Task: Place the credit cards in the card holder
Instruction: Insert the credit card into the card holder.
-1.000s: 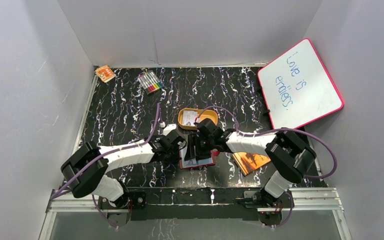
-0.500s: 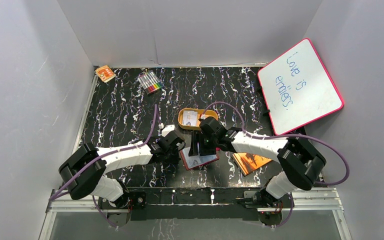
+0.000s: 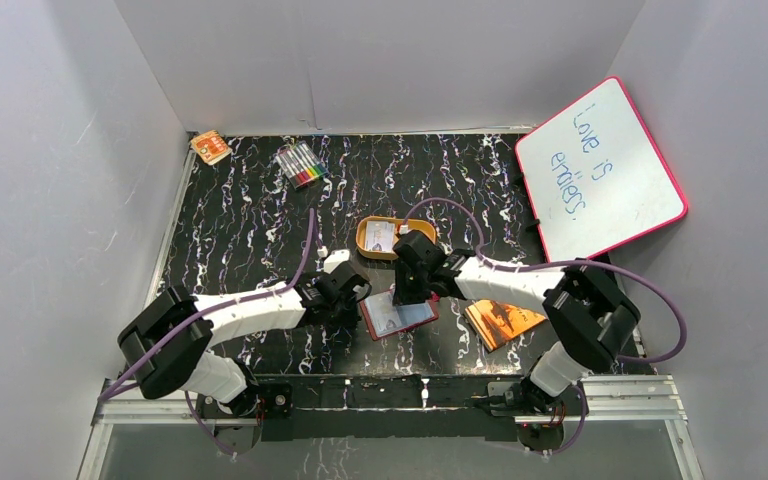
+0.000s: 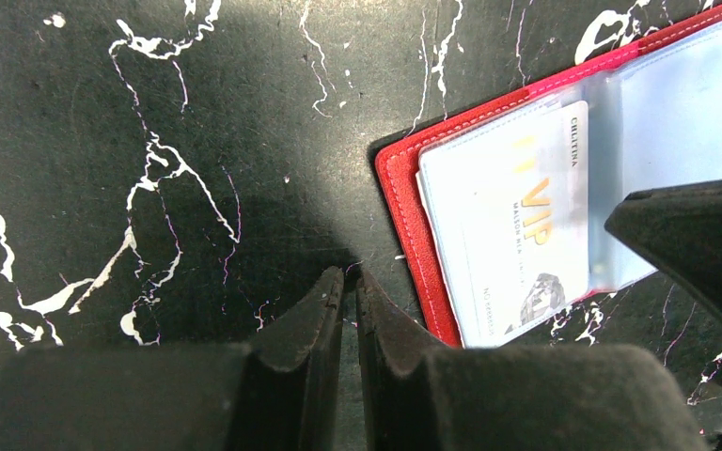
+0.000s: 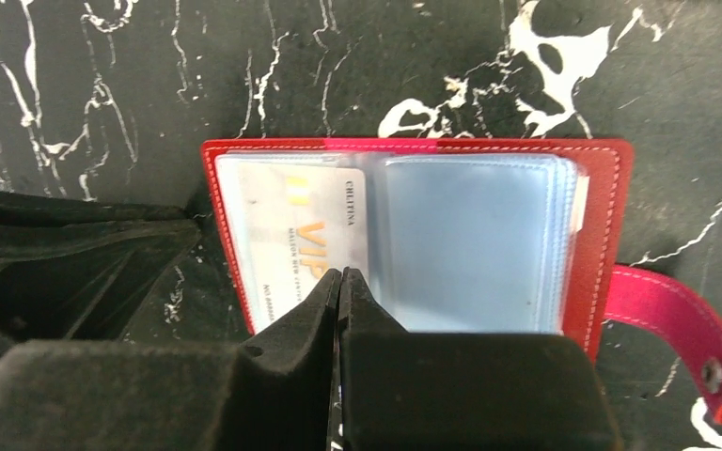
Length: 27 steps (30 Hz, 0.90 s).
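The card holder lies open and flat on the black marbled table, red cover down and pale pockets up. It also shows in the left wrist view and the right wrist view, its closing tab sticking out to the side. One credit card with gold VIP print sits in a pocket, also seen in the left wrist view. Another card lies in the orange tin. My left gripper is shut and empty beside the holder's edge. My right gripper is shut and empty over the holder's middle.
An orange oval tin stands just beyond the holder. An orange booklet lies to the right. A whiteboard leans at the far right. A pack of markers and a small orange box lie at the back left.
My right gripper has drawn back from the holder toward the tin. The holder's pages, lifted before, now lie flat and the holder has turned slightly. My left gripper has barely moved.
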Each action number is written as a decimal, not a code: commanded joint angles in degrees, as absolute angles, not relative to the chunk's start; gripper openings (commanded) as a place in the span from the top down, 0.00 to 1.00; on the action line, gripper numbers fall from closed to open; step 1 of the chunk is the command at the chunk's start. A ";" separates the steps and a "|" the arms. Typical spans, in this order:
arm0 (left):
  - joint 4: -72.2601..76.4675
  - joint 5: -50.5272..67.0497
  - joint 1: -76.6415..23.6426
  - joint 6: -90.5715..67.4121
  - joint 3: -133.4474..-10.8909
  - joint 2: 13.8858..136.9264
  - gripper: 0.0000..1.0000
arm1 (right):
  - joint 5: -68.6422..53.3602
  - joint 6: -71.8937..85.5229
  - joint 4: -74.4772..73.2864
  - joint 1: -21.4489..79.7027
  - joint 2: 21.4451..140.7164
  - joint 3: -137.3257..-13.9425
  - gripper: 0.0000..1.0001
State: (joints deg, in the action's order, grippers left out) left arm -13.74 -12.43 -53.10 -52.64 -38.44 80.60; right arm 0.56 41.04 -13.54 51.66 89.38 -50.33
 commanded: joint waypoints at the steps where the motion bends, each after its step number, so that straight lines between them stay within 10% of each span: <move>1: -20.41 -11.87 -53.70 -51.92 -37.99 82.24 0.89 | 3.86 38.49 -15.59 50.62 90.59 -53.33 0.92; 27: -18.61 -10.12 -53.70 -49.36 -39.38 85.72 0.90 | -3.57 37.53 -13.17 51.09 93.90 -52.78 0.96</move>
